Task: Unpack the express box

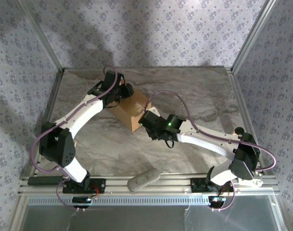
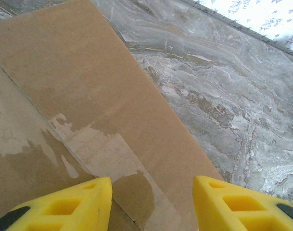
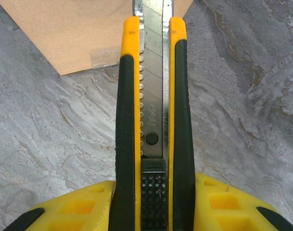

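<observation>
The express box (image 1: pixel 134 111) is a plain brown carton in the middle of the marble table. My left gripper (image 1: pixel 118 94) hovers over its far left end. In the left wrist view its yellow fingers (image 2: pixel 83 199) stand open above the box top (image 2: pixel 88 82), astride the clear-tape seam (image 2: pixel 105 151), with nothing between them. My right gripper (image 1: pixel 149 120) sits at the box's near right corner. It is shut on a yellow-and-black utility knife (image 3: pixel 153 96). The blade is out and points at the box's corner (image 3: pixel 79 33).
A pale grey oblong object (image 1: pixel 143 179) lies on the rail at the near edge between the arm bases. Bare marble table (image 1: pixel 199 91) stretches right of and behind the box. Metal frame posts and patterned walls enclose the table.
</observation>
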`<action>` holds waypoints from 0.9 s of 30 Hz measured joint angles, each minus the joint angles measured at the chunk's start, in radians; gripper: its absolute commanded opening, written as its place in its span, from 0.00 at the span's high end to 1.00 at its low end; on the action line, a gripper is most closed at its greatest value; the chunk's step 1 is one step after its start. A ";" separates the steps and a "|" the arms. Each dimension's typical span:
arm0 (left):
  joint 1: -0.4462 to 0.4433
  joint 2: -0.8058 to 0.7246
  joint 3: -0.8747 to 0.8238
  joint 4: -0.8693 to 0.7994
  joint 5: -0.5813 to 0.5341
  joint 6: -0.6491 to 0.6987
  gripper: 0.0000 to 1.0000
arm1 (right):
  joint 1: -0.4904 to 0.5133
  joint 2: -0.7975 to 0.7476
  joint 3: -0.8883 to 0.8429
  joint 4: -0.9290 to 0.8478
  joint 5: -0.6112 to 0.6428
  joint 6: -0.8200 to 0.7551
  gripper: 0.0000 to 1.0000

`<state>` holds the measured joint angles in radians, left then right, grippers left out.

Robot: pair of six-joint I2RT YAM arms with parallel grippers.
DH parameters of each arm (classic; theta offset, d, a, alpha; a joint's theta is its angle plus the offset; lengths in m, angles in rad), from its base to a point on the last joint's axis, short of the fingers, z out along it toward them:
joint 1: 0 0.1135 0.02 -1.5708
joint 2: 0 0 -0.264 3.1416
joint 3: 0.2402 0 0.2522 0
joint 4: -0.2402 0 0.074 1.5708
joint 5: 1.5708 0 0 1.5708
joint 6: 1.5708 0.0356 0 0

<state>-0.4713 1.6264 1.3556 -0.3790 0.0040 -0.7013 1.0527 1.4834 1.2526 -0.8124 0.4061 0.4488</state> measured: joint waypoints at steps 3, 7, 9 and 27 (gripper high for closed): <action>0.000 0.000 -0.003 0.009 0.003 0.000 0.52 | 0.000 0.001 0.002 -0.001 0.009 0.000 1.00; 0.000 0.000 -0.003 0.010 0.003 -0.004 0.52 | 0.000 0.002 0.003 -0.001 0.020 0.000 1.00; 0.000 0.000 -0.003 0.010 0.003 -0.004 0.52 | 0.000 0.002 0.003 -0.001 0.025 0.000 1.00; 0.000 0.000 -0.005 0.015 0.005 -0.007 0.52 | -0.001 0.009 0.003 0.002 0.024 -0.004 1.00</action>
<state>-0.4713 1.6260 1.3510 -0.3641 0.0086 -0.7082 1.0515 1.4925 1.2560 -0.8104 0.4301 0.4450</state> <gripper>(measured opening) 0.480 0.350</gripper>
